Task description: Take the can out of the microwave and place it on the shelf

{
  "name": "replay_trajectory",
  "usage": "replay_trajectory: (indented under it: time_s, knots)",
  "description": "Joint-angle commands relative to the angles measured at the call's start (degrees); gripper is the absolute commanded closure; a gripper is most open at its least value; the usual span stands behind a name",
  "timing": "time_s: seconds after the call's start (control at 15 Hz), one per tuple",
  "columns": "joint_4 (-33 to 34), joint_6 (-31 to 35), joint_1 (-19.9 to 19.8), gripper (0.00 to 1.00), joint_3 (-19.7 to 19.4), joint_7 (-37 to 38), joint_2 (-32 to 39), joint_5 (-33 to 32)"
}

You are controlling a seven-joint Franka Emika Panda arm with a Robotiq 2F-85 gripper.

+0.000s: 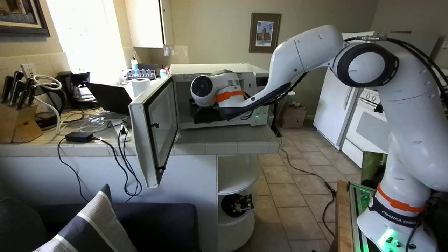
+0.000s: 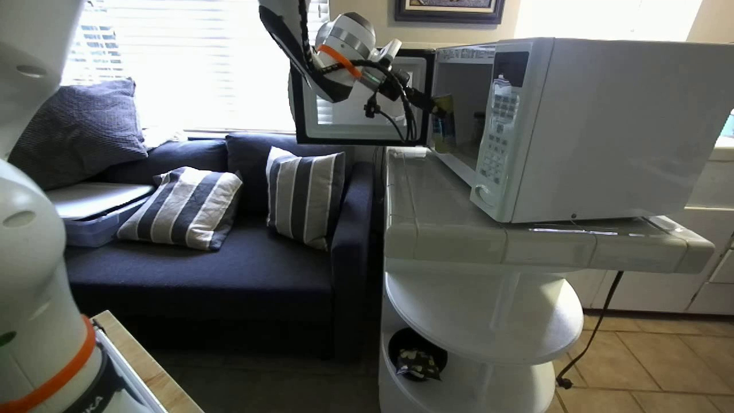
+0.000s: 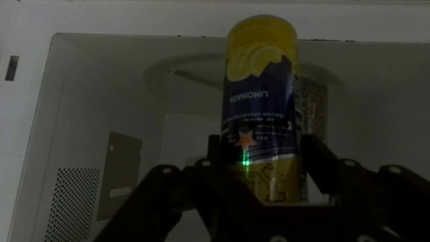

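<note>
The white microwave (image 1: 210, 68) (image 2: 619, 132) stands on the tiled counter with its door (image 1: 162, 122) (image 2: 361, 133) swung open. The can (image 3: 262, 97) is yellow and dark blue with lemon pictures; its print shows upside down in the wrist view. My gripper (image 3: 262, 148) has a finger against each side of it. In an exterior view the can (image 2: 443, 129) is upright at the microwave's opening, in my gripper (image 2: 437, 108). I cannot tell whether its base touches anything. The white rounded shelf (image 1: 238, 175) (image 2: 487, 312) is below the counter end.
A jar with reddish contents (image 3: 315, 109) is inside the microwave behind the can. The open door stands beside my arm. A black bowl with a packet (image 1: 231, 204) (image 2: 417, 355) sits on the lower shelf level. Cables (image 1: 129, 168) hang over the counter edge.
</note>
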Motion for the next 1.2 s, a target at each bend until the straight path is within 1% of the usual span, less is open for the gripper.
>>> replay_trajectory:
  time_s: [0.0,0.13,0.27,0.53,1.13]
  knots:
    - [-3.0,-2.6,0.6,0.62,0.3,1.6,-2.8,2.1]
    - [-3.6,-2.9,0.2,0.62,1.0,0.4,-3.4,4.8]
    - [-4.4,-2.0,-0.4,0.62,1.7,-1.4,-4.2,8.5]
    - [-5.5,-1.9,-0.1,0.62,1.5,-3.1,-4.8,13.6]
    - [-5.8,-0.3,-0.4,0.62,0.2,-4.8,-3.4,14.2]
